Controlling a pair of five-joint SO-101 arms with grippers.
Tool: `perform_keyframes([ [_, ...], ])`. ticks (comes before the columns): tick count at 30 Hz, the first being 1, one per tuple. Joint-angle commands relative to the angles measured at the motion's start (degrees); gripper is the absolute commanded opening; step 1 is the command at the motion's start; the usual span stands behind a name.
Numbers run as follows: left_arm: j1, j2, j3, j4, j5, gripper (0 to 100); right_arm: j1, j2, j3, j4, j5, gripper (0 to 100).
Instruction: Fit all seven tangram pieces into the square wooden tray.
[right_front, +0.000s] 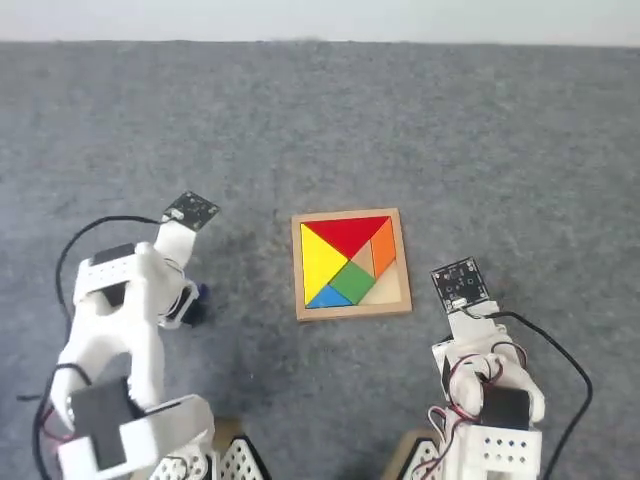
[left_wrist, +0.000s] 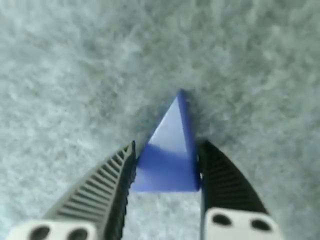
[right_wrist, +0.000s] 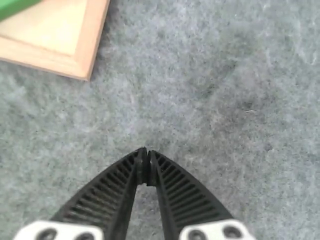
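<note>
Left wrist view up first: the left jaws are clamped on a blue triangular tangram piece (left_wrist: 170, 155), one ribbed black jaw pressed to each slanted side, apex pointing away from the camera, with the grey felt-covered bench (left_wrist: 75, 60) beneath; whether the piece touches the felt, I cannot tell.

Over to the high view: the left arm (right_front: 120, 320) sits well to the left of the square wooden tray (right_front: 360, 313); a sliver of blue peeks out beside its wrist, well apart from the tray.

Inside the tray: a large red triangle (right_front: 348, 232) lies along the far edge; a large yellow triangle (right_front: 320, 262) runs down the left side; an orange parallelogram (right_front: 384, 250) sits on the right; a green square (right_front: 352, 281) stands as a diamond in the middle; a small light-blue triangle (right_front: 327, 297) fills the near left corner; the near right corner shows pale wood.

Right wrist view now: the right jaws are pinched together, tips touching, gripping nothing, over the felt just off a corner of the tray; the right arm (right_front: 485, 390) stands near the tray's near right corner.
</note>
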Motion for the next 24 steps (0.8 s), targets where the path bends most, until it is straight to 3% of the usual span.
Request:
perform_keyframes([
  [1,0.26,3.78,-5.32,-0.18,0.18,16,-0.22,-0.92,0.97,0.04,0.44,0.8],
  [6,0.7,4.48,-12.97,6.24,1.23,7,-0.22,-0.92,0.97,0.04,0.44,0.8],
  [16,2.55,4.92,-27.65,21.1,1.32,5,-0.22,-0.92,0.97,0.04,0.44,0.8],
  [21,4.66,5.01,-27.56,22.59,1.41,6,-0.22,-0.92,0.97,0.04,0.44,0.8],
  [24,3.96,5.01,-27.74,19.69,1.49,11,-0.22,-0.92,0.97,0.04,0.44,0.8],
])
